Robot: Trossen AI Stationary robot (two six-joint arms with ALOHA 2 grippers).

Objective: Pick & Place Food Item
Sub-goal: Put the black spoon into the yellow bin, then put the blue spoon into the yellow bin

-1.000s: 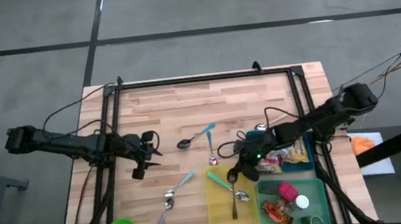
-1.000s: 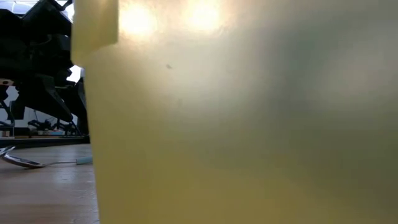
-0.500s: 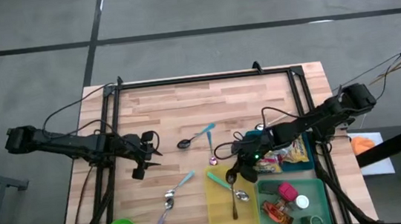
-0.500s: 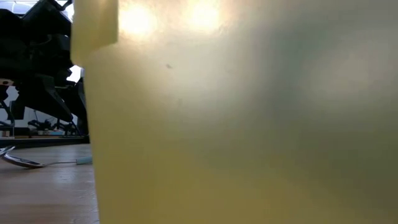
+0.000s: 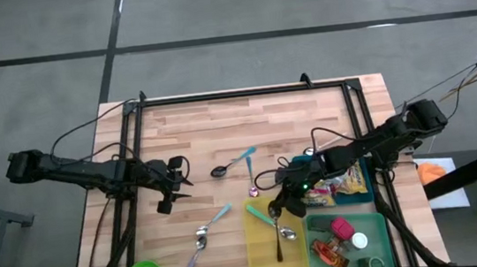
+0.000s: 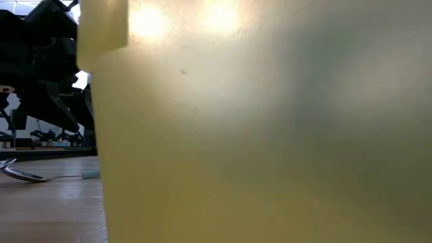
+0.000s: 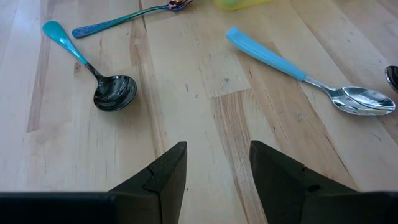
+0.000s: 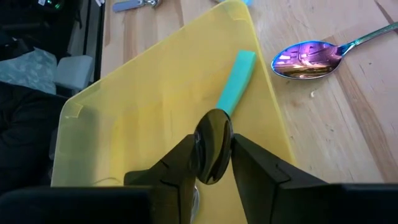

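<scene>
Pale, matt butcher-block wood tabletop [image 7: 186,93] with visible grain. Translucent yellow plastic bin [image 8: 143,112], smooth and faintly glossy. Polished metal spoon [image 7: 298,71] with a matt light-blue plastic handle; glossy dark-bowled spoon [image 7: 99,74] with a teal handle; iridescent, mirror-bright spoon [image 8: 317,56]. Matt black plastic fingers [image 7: 168,174] on the left tool [image 7: 214,171].

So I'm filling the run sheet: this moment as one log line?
right pincer: over yellow tray, spoon bowl between fingers | left pincer: open, above bare table, idle
</scene>
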